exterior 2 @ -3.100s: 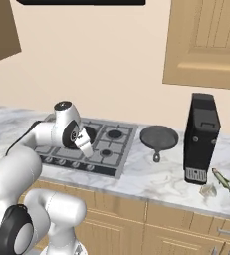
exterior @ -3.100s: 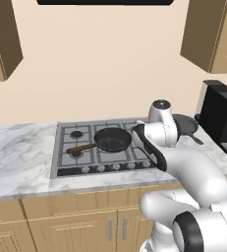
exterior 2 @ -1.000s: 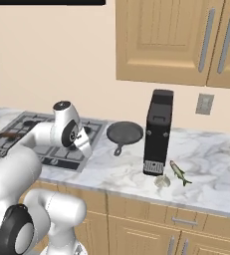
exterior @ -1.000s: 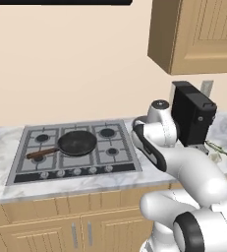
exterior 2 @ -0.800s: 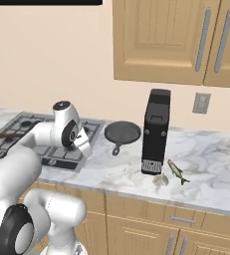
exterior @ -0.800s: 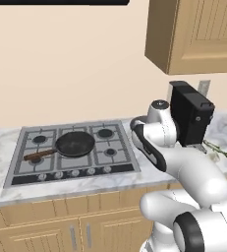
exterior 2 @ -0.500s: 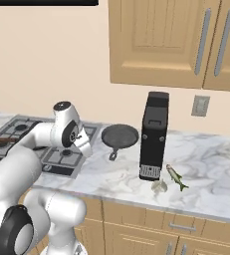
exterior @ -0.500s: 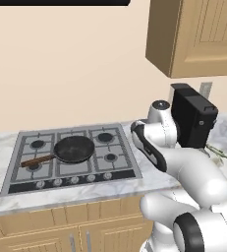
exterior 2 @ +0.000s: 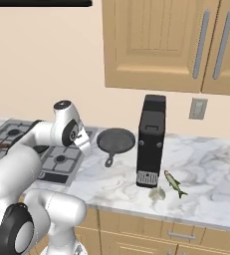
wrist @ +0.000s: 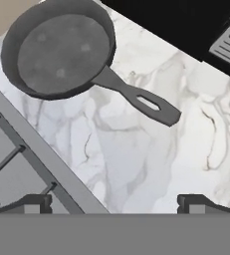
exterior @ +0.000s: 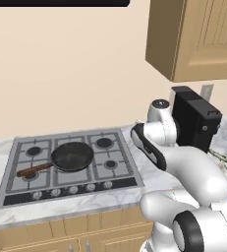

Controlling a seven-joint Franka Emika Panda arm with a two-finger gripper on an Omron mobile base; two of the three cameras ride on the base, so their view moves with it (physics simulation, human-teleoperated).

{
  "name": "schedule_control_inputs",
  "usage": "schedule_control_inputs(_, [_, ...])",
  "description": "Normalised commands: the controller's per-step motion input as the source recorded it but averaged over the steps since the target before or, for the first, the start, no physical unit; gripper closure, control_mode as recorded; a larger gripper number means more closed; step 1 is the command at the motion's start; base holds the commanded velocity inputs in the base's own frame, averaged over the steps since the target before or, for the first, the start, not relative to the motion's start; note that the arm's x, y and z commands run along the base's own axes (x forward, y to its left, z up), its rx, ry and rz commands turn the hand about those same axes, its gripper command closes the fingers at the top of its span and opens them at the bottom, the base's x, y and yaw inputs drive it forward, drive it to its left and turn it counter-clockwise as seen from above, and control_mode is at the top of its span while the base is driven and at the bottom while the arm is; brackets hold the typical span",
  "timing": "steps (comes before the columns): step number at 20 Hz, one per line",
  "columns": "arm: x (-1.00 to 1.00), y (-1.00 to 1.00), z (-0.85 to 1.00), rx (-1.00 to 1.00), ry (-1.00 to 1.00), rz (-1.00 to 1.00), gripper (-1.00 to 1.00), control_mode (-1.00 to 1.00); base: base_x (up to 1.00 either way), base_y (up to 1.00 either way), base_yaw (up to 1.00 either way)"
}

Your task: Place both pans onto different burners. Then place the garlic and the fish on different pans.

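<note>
The black pan (exterior: 71, 156) with a brown wooden handle rests on the middle burner of the steel cooktop (exterior: 129, 172). A free burner (exterior: 104, 142) lies behind it to the right. The dark grey pan (exterior 2: 116, 140) (wrist: 57, 52) lies on the marble counter right of the cooktop, its short handle (wrist: 139, 98) pointing to the front. My gripper (exterior 2: 86, 149) (wrist: 114, 204) hovers open and empty above the counter just in front-left of that pan. The fish (exterior 2: 173, 183) and the garlic (exterior 2: 156, 194) lie on the counter in front of the black machine.
A tall black coffee machine (exterior 2: 151, 141) (exterior: 194, 123) stands right of the grey pan, close to its rim. Wooden wall cabinets (exterior 2: 176, 45) hang above. The cooktop edge (wrist: 42, 167) runs along the left of the hand view. Bare marble (wrist: 136, 159) lies under the hand.
The whole picture has slid left in both base views, so the base has driven right along the counter. The arm keeps its pose and the gripper stays open.
</note>
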Motion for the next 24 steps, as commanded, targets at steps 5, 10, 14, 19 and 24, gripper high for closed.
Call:
schedule_control_inputs(5, [0.00, 0.00, 0.00, 0.00, 0.00, 0.00, -1.00, 1.00, 0.26, 0.00, -0.07])
schedule_control_inputs(10, [0.00, 0.00, 0.00, 0.00, 0.00, 0.00, -1.00, 1.00, 0.26, -0.01, -0.05])
schedule_control_inputs(14, [0.00, 0.00, 0.00, 0.00, 0.00, 0.00, -1.00, 1.00, 0.22, -0.01, -0.06])
schedule_control_inputs(19, [0.00, 0.00, 0.00, 0.00, 0.00, 0.00, -1.00, 1.00, 0.19, -0.03, -0.06])
schedule_control_inputs(24, [0.00, 0.00, 0.00, 0.00, 0.00, 0.00, -1.00, 1.00, 0.12, -0.03, -0.03])
